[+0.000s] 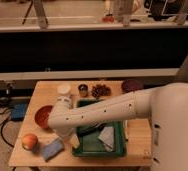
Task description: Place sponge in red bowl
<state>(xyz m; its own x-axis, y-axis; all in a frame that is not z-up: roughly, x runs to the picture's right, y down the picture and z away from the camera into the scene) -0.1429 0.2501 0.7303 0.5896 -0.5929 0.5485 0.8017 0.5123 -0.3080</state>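
The claw sits at the end of the white arm, left of centre in the lower frame, between the red bowl and the green tray. The wrist hides it, so I cannot tell whether it is spread or pressed together. It appears to hold nothing.

The sponge lies flat on the wooden desk at lower left. It is just below the claw and beside a round orange fruit, with the bowl up-frame of it.

It is a thin blue-grey rectangular pad with a matte face. I judge it light, soft and squashy, neither fragile nor slippery. A pinch across its short width, near the middle, should hold it without much sag.

The bowl is round, shallow and glossy, probably hard plastic or ceramic. A pale folded cloth lies in the tray.
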